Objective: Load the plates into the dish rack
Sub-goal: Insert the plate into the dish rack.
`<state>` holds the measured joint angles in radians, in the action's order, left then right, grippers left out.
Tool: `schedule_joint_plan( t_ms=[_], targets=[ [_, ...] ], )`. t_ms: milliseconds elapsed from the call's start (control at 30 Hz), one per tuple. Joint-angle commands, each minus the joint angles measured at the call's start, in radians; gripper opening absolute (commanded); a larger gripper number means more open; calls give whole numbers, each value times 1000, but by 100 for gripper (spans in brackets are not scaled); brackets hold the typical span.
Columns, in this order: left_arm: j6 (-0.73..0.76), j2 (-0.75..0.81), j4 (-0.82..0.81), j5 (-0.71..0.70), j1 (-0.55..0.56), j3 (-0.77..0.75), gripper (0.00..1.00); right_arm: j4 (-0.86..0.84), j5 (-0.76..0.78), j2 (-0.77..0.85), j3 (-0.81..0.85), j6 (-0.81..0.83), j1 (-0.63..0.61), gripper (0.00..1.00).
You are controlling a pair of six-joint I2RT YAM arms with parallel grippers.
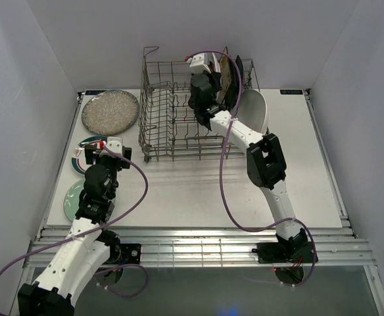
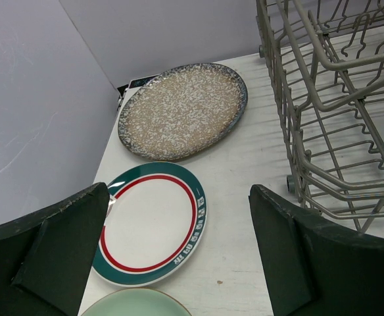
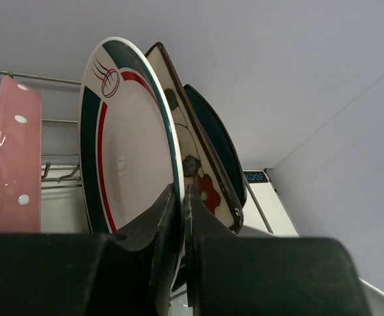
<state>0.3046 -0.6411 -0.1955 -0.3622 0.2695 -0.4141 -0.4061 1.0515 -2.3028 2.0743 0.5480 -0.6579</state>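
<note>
Right wrist: right hand (image 3: 182, 197) pinches teal-rimmed plate (image 3: 126, 151) by rim to stand it upright in dish rack (image 1: 172, 125); left hand (image 2: 179, 194), spread, hovers over counter plate (image 2: 149, 220), likely next.

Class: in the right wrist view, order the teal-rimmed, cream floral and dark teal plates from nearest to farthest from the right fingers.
1. Teal-rimmed plate, pinched by its rim between the fingers.
2. Cream floral plate, just behind it.
3. Dark teal plate, rearmost, on the right.

dish rack (image 1: 150, 118): open tines at left, upright plates (image 1: 230, 79) seemingly packed tight at right
</note>
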Motion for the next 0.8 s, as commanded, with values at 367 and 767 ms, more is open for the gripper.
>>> schedule_joint_plan(
  t_ms=[367,767],
  targets=[
    [-10,-2,-18,11,-6,6,98,-204,41,-67,79,44,21,8],
    [-10,-2,-18,11,-6,5,98,-198,51,-90,86,24,20,8]
  ],
)
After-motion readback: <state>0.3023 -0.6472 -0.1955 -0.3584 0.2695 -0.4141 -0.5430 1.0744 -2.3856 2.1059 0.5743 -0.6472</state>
